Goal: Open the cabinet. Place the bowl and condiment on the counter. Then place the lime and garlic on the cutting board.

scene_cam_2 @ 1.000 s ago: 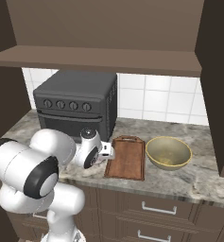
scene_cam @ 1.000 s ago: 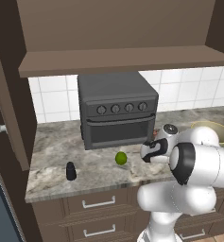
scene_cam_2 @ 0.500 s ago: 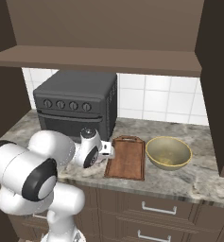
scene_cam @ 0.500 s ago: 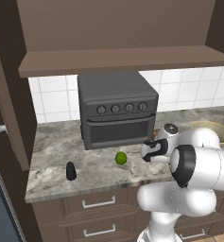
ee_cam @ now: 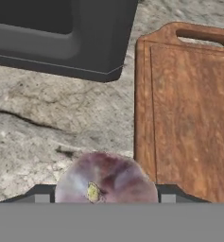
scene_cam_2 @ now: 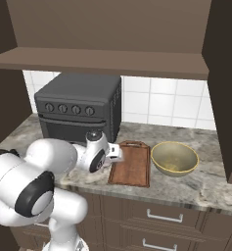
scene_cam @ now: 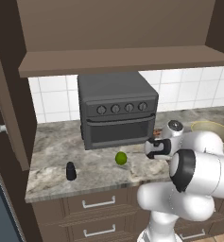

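Observation:
A whitish-pink garlic sits between the two dark finger tips of my gripper, which is shut on it just above the counter. The reddish-brown cutting board lies directly to the right of the garlic in the hand view. From the base, the gripper hovers at the left edge of the cutting board, and the beige bowl stands on the counter beyond the board. The green lime and the dark condiment rest on the counter. The cabinet stands open overhead.
A dark grey toaster oven stands at the back of the counter, its front corner close to the gripper. The open cabinet doors hang at the left and right. Drawers run below the counter edge.

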